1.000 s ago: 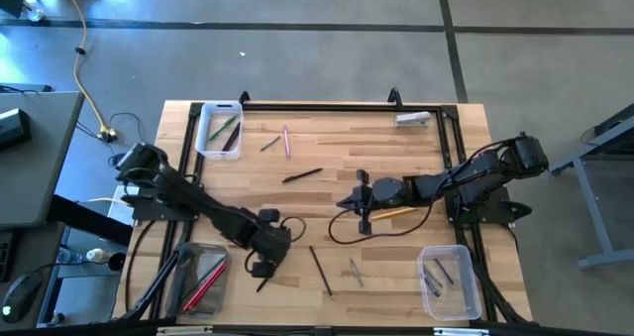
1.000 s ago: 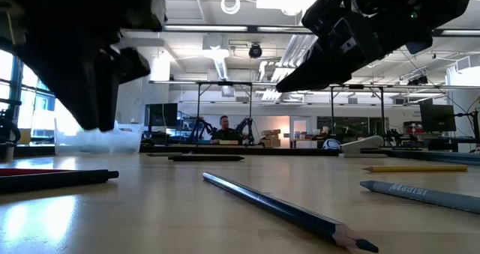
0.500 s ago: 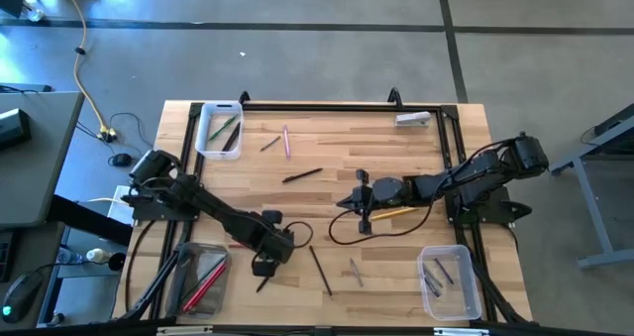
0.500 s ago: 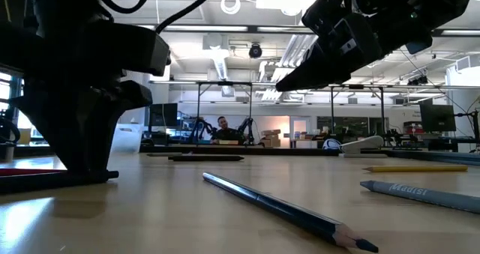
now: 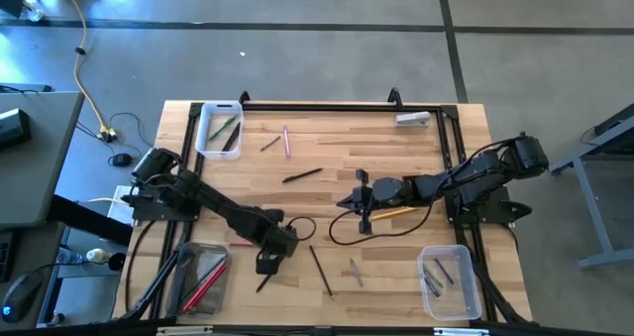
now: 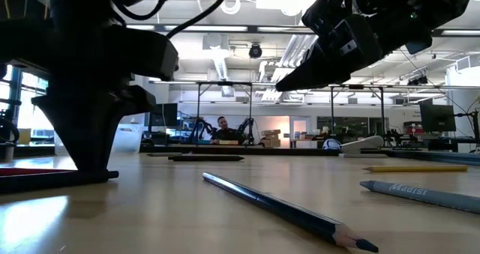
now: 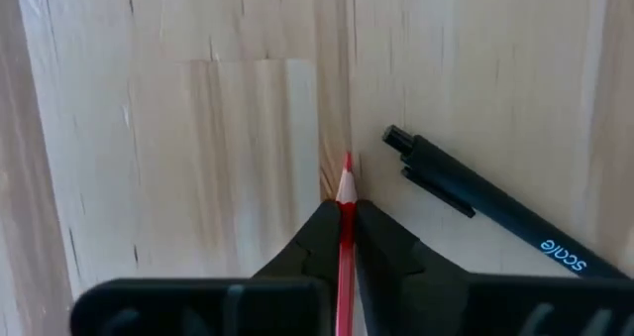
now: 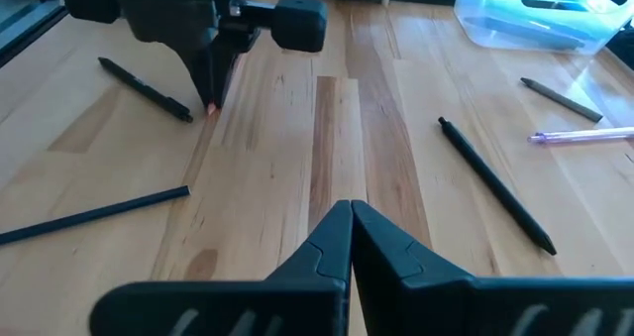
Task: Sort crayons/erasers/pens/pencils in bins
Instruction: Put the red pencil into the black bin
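left gripper (image 7: 347, 239): low over the near-left part of the table (image 5: 396, 168), fingers clamped on a red pencil (image 7: 346, 199), whose sharpened tip juts out past the fingertips, at or just above the wood. a black pen (image 7: 485, 213) lies just beside it, untouched.

right gripper (image 8: 349, 239): hovers near mid-table, fingers pressed together, holding nothing. a yellow pencil (image 5: 396, 213) lies just by it.

bins: white-rimmed bin (image 5: 219, 130) at the far-left corner, with green sticks inside; left near bin (image 5: 201, 277) with red sticks; right near bin (image 5: 449, 280) with grey sticks.

loose items: pink pen (image 5: 286, 141) and a short dark stick (image 5: 269, 144) near the far-left bin; long black pen (image 5: 301, 175) mid-table; dark pencil (image 5: 319, 270) and a short grey stick (image 5: 356, 271) near the front edge.

step in hand, as judged: pick-up of the red pencil, grip made, lift not yet done.

next move calls for: a straight lift clear of the black pen, then a carry toward the left near bin, where the red sticks lie, and a release well inside its rim. the pencil is thin and held near its tip, so it may swing or slip in the carry.
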{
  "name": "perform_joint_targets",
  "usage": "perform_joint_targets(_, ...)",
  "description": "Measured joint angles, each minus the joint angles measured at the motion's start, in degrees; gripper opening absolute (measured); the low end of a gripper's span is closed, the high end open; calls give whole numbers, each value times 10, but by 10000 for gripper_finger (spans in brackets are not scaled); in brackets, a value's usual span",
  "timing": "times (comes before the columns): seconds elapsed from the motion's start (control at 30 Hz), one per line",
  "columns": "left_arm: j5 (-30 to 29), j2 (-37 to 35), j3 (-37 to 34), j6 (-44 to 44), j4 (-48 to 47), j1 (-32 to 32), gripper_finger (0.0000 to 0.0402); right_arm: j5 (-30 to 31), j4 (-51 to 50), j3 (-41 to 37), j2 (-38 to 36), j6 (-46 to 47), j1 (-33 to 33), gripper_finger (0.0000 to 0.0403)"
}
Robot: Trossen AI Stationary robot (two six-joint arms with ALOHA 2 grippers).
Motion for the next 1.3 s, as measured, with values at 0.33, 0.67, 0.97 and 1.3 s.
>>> perform_joint_targets(0.33, -22, -22, 17, -4, 9, 42, 3, 0, -3, 0, 0, -5, 0, 0)
perform_joint_targets(0.67, -2, -124, 19, -77, -5, 83, 1, 0, -6, 0, 0, -11, 0, 0)
perform_joint_targets(0.97, 19, -246, 20, -247, -52, 45, 1, -3, -10, 0, 0, -15, 0, 0)
perform_joint_targets(1.3, -9, -303, 20, -419, -153, -70, 1, -2, -12, 0, 0, -15, 0, 0)
